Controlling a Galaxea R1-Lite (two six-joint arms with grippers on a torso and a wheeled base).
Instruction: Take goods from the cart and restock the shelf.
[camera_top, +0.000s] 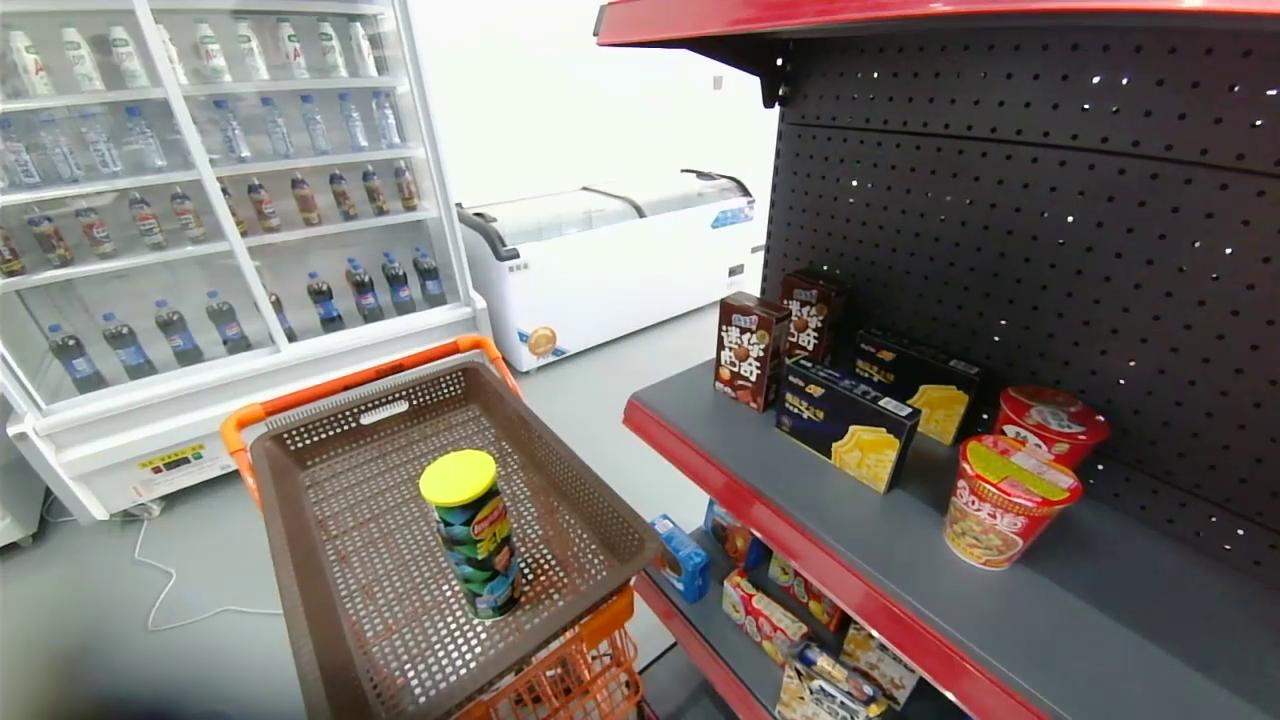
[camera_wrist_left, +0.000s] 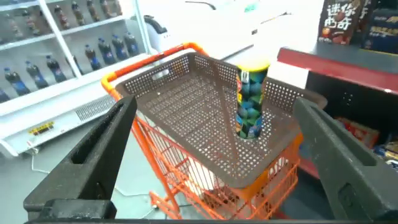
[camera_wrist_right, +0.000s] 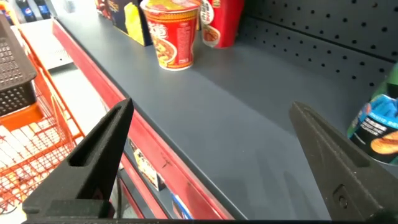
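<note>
While the left claw (camera_wrist_left: 214, 106) points level, spread, short of the cart (camera_top: 350, 385), the yellow-lidded can (camera_top: 478, 535) stands upright in the brown basket (camera_top: 340, 500), just ahead of it. The right claw (camera_wrist_right: 211, 109), also spread, hovers over the grey shelf (camera_wrist_right: 249, 137), two noodle cups (camera_wrist_right: 174, 34) ahead of it.

A tall glass-door cooler (camera_top: 130, 440) holds shelves of bottles (camera_top: 322, 302): white ones on top, clear water next, brown and dark cola bottles lower down. Just beside the cooler stands a white chest freezer (camera_top: 610, 270) with curved glass lids. At the cooler's foot a white cable (camera_top: 170, 578) trails over the grey floor (camera_top: 80, 640).
</note>
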